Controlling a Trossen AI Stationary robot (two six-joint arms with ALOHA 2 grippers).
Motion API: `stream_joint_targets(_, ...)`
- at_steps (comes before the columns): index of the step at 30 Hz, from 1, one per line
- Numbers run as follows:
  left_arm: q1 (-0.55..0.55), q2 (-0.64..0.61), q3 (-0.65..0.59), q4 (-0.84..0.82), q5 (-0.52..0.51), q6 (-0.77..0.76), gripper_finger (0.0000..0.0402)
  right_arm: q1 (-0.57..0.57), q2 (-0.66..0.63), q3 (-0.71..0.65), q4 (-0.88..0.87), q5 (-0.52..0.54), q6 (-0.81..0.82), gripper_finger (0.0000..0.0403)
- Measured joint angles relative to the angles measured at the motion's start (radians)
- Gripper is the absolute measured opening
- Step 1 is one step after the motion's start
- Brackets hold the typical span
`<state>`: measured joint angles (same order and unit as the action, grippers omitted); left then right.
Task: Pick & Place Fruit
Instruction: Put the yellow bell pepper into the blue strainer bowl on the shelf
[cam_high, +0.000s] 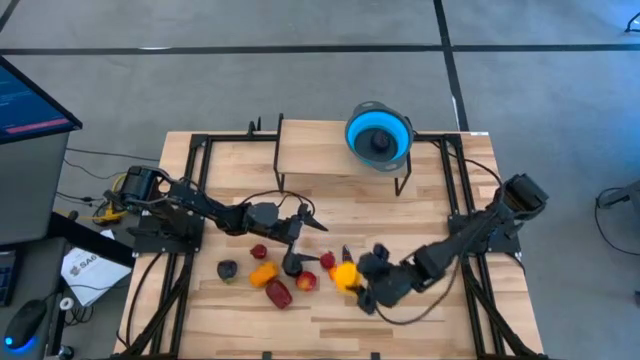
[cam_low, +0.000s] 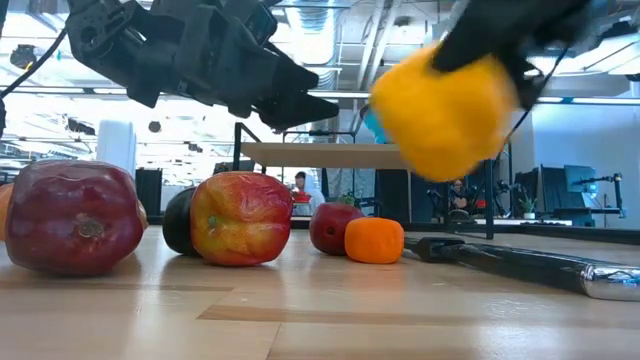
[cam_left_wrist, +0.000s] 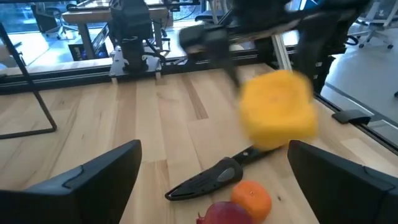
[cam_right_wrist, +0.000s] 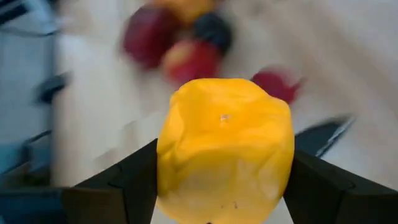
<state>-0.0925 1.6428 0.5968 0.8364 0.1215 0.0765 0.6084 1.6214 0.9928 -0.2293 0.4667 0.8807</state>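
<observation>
The fruit lies in a loose cluster near the table's near-middle: a dark purple piece (cam_high: 228, 269), an orange-yellow one (cam_high: 263, 273), red ones (cam_high: 279, 293) and a red-yellow one (cam_high: 307, 281). My right gripper (cam_high: 358, 283) is shut on a yellow fruit (cam_high: 345, 275), which hangs in the air in the low view (cam_low: 445, 110). My left gripper (cam_high: 308, 218) hovers open above the cluster, touching nothing. Its wrist view looks past its fingers at the yellow fruit (cam_left_wrist: 277, 109), a small orange fruit (cam_left_wrist: 252, 199) and the black-handled knife (cam_left_wrist: 211, 177). My right gripper pinches the yellow fruit between its two fingers, one finger (cam_right_wrist: 124, 180) on each of two opposite flanks (cam_right_wrist: 171, 162). It comes slanting down from the table's right side. The fruit is lifted clear of the table, above the knife and the small orange fruit (cam_low: 374, 240).
The blue bowl (cam_high: 378, 135) sits at the right end of a raised wooden shelf (cam_high: 310, 150) by the far edge, with something dark inside. The knife (cam_low: 520, 265) lies flat on the table below the lifted fruit. Black frame rails run along both table sides.
</observation>
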Motion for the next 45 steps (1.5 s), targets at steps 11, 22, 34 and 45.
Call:
stream_joint_targets(11,0.035,-0.094,-0.093,-0.009,-0.067,0.019,0.0376,-0.155,-0.242,0.0,0.059,0.083,-0.315,0.0266)
stream_joint_targets(22,0.128,-0.392,-0.215,-0.006,-0.07,0.022,0.0367,-0.703,-0.432,0.001,0.129,0.296,-0.724,0.0266)
stream_joint_targets(34,0.179,-0.459,-0.266,-0.006,-0.117,0.021,0.0362,-0.978,-0.256,0.0,0.168,0.212,-0.67,0.0266)
stream_joint_targets(45,0.178,-0.459,-0.266,-0.006,-0.118,0.018,0.0359,-1.011,-0.194,0.0,0.181,0.18,-0.617,0.0297)
